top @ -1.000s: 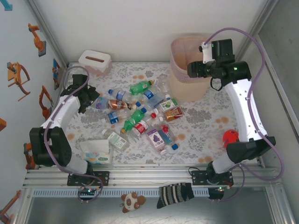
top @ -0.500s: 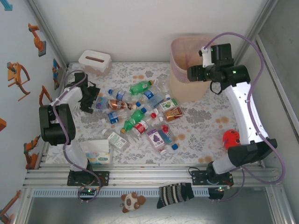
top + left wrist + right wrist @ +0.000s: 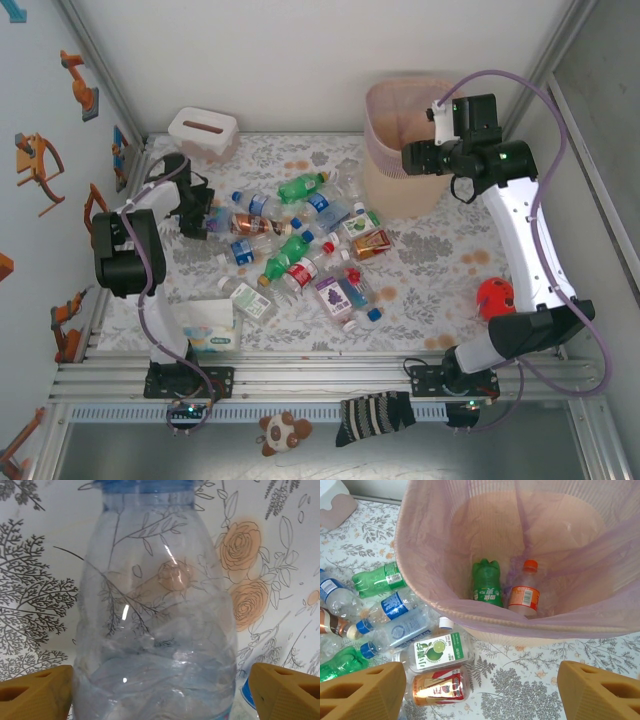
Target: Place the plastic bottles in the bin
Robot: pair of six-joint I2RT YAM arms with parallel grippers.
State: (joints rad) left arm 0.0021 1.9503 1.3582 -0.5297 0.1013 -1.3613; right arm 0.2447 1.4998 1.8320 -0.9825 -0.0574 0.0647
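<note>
Nearest the arm bases, at the lower left of the top view, a soft tissue pack [image 3: 208,328] lies on the flowered tabletop [image 3: 440,250]. Just beyond it, the plastic bottles [image 3: 300,250] lie scattered in a loose heap across the middle of the frame, on their sides and pointing every way.

At the left end of that heap sits the left tool [image 3: 196,212], low over the cloth. In its wrist view a clear bottle [image 3: 155,630] lies straight ahead between the two fingers [image 3: 35,692]. The bottle's long axis runs up the frame, away from the camera, with the blue neck at the top edge. The fingers stand to either side of its body, across that axis. The left one is just beside the plastic and the right one stands apart from it, so the tool is released and grasps nothing yet. The left arm is plainly the nearer one to this bottle. The next move seems to call only for closing squarely on the body.

Farther back, at the upper right, stands the bin [image 3: 395,195]. The right tool [image 3: 410,158] hangs over its rim, spread wide and empty. Inside the pink liner lie a green bottle [image 3: 487,582] and an orange-capped bottle [image 3: 523,597]. A white tissue box [image 3: 203,130] sits at the far upper left.
</note>
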